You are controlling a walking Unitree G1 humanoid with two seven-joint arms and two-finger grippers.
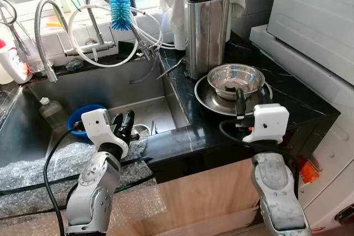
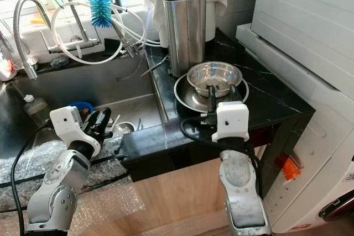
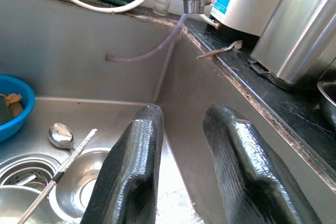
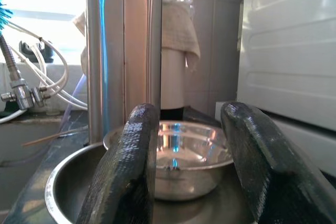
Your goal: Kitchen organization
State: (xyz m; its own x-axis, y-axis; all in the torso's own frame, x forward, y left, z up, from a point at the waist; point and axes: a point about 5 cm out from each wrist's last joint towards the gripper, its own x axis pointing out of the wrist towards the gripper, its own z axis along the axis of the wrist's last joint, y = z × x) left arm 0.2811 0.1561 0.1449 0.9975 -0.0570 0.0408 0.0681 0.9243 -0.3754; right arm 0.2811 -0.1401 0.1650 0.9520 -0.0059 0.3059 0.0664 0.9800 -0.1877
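A small steel bowl (image 1: pixel 233 79) sits inside a wider steel dish (image 1: pixel 203 98) on the black counter (image 1: pixel 293 109), in front of a steel knife block (image 1: pixel 206 31). My right gripper (image 1: pixel 251 96) is open at the dish's near rim, its fingers pointing at the small bowl (image 4: pixel 184 150) with nothing between them. My left gripper (image 1: pixel 123 120) is open over the front of the sink (image 1: pixel 149 109), holding nothing. Ahead of it in the basin lie a spoon (image 3: pixel 60 135), a blue bowl (image 3: pixel 13 108) with scraps and small steel bowls.
Flexible taps and white hoses hang over the sink, with a blue bottle brush (image 1: pixel 119 14). A plastic bottle (image 1: pixel 51 109) lies in the basin. Bubble wrap (image 1: pixel 33 169) covers the sink's front left. A white appliance (image 1: pixel 315 20) borders the counter on the right.
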